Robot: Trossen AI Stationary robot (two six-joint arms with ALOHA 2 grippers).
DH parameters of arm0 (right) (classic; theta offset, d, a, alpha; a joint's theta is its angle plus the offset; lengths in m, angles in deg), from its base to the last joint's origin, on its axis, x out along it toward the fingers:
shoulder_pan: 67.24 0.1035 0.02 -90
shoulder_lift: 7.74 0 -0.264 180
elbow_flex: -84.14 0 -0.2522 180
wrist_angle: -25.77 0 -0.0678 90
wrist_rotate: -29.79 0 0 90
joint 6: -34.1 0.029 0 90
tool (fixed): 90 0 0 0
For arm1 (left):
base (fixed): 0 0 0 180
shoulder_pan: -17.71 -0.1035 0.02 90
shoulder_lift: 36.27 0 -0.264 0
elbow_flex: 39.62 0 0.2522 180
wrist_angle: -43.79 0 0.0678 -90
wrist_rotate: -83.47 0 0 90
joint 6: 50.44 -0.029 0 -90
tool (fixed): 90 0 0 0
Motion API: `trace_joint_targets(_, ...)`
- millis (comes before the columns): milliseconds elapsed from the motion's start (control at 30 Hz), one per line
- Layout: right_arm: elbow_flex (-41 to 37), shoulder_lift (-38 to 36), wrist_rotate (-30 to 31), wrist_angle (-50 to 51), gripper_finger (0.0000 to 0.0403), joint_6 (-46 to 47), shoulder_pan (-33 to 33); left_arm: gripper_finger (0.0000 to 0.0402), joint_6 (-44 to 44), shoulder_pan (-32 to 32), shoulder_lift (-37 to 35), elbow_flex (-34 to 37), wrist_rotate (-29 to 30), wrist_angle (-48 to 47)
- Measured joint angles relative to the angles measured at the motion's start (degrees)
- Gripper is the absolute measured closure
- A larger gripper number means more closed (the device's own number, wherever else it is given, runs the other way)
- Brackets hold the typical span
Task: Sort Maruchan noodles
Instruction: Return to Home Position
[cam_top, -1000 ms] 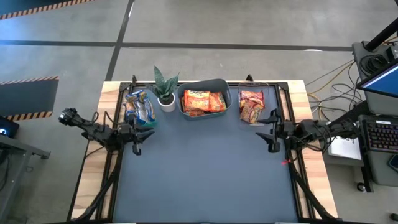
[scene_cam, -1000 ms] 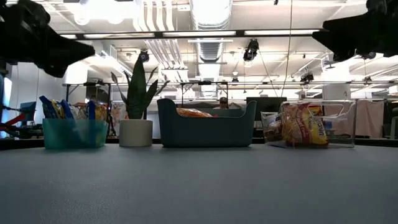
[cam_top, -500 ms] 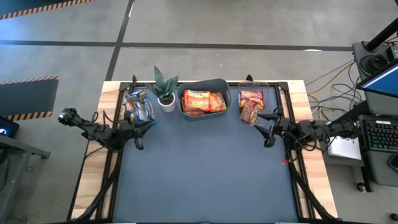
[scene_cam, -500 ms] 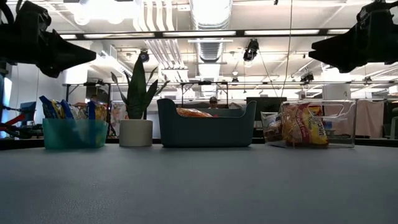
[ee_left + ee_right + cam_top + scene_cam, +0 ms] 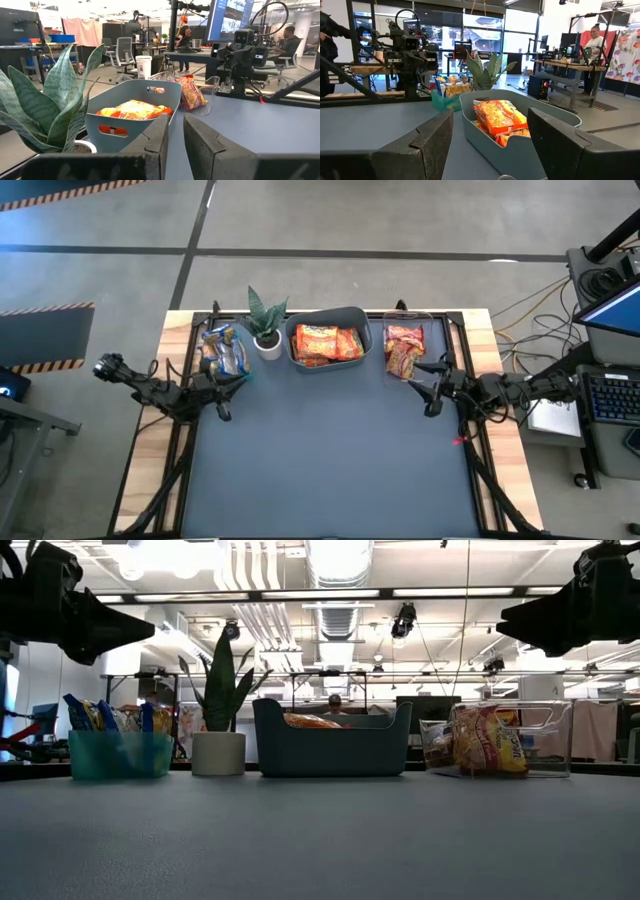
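The Maruchan noodles lie sorted in three bins along the far edge. Silver-blue packets stand in a teal bin (image 5: 225, 358), orange ones (image 5: 326, 343) lie in a grey-blue tub (image 5: 350, 315), and red ones (image 5: 404, 348) are in a clear bin (image 5: 432, 330). My left gripper (image 5: 232, 387) hovers over the mat just near of the teal bin, fingers (image 5: 155, 142) almost together with only a narrow slit, nothing between them. My right gripper (image 5: 420, 388) hovers just near of the clear bin, open and empty, and its wrist view faces the tub (image 5: 520, 145).
A potted green plant (image 5: 266, 328) stands between the teal bin and the tub. The grey mat (image 5: 330, 460) spreads from the bins to the near edge. Black frame rails (image 5: 480, 470) run along both sides. People and desks show in the room behind.
Both grippers have swung in place toward the far edge: the left from pointing at the table's right to slanting toward the bins, the right from pointing at the table's left to slanting toward the clear bin. For the last half second both have kept still.
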Motion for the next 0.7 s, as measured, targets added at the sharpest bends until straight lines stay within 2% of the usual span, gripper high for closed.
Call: trace_joint_targets(700,-0.02,0.00,0.00,0.00,0.0154,-0.04,0.00,0.0361,0.01,0.00,0.00,-0.07,-0.02,0.00)
